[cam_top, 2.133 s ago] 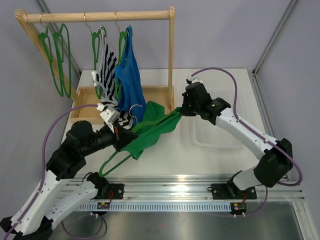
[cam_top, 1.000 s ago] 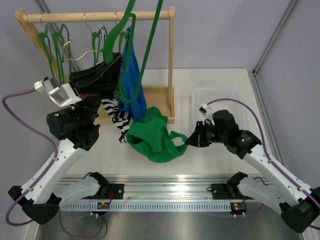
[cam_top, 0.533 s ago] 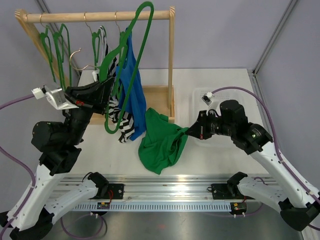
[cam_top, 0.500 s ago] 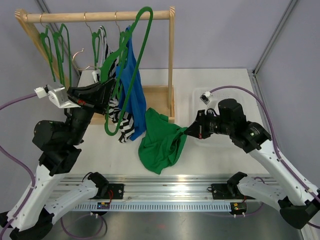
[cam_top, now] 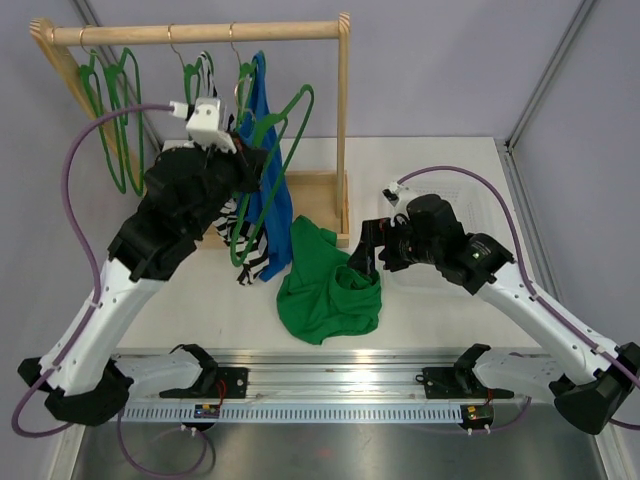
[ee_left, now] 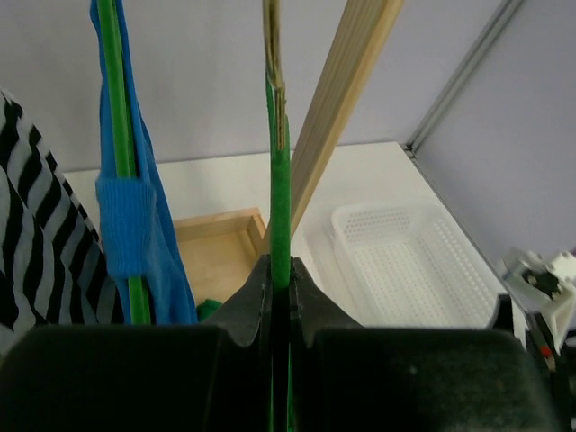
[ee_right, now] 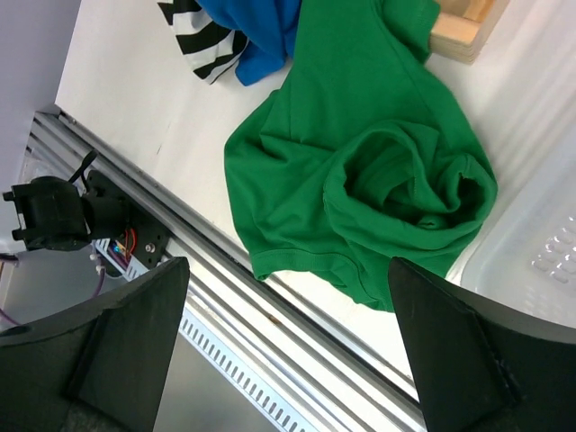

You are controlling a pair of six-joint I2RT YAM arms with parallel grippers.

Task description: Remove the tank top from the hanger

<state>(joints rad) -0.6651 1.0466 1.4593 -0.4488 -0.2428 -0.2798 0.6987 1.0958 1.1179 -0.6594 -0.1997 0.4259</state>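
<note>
On the table (cam_top: 440,160), near-centre, the tank top (cam_top: 330,290) lies crumpled off its hanger (ee_left: 280,207); it looks soft and light, best pinched at a fold. Right gripper (cam_top: 364,248) hangs apart above it; left gripper (ee_left: 279,272) clamps the hanger.

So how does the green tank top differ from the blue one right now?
The green tank top lies crumpled on the table, off any hanger; the blue tank top hangs from the wooden rail. The green one is bunched in folds, the blue one drapes straight. Both are single-coloured.
</note>
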